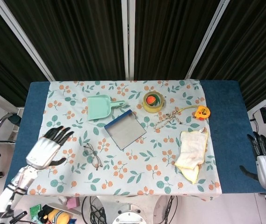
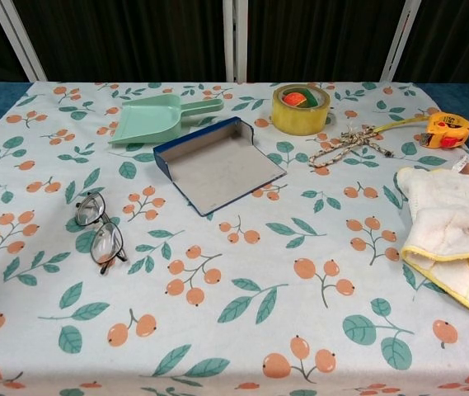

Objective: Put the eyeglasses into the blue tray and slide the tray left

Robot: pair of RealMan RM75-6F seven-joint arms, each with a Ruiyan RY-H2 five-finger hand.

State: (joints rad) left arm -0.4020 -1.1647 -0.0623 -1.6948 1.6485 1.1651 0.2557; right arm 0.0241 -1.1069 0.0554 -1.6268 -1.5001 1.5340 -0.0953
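Hovers empty-fingered at nine o'clock of glasses (image 1: pixel 92 155), left hand (image 1: pixel 46 148) seemingly poised to pinch them toward tray (image 1: pixel 125 129) at one o'clock.

Matt printed cloth (image 2: pixel 242 330) under a dull grey-floored blue tray (image 2: pixel 218 169).

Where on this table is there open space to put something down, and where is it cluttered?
Open cloth runs along the near edge, between the eyeglasses and the towel. The far side is crowded: green dustpan, blue tray, tape roll, cord, tape measure.
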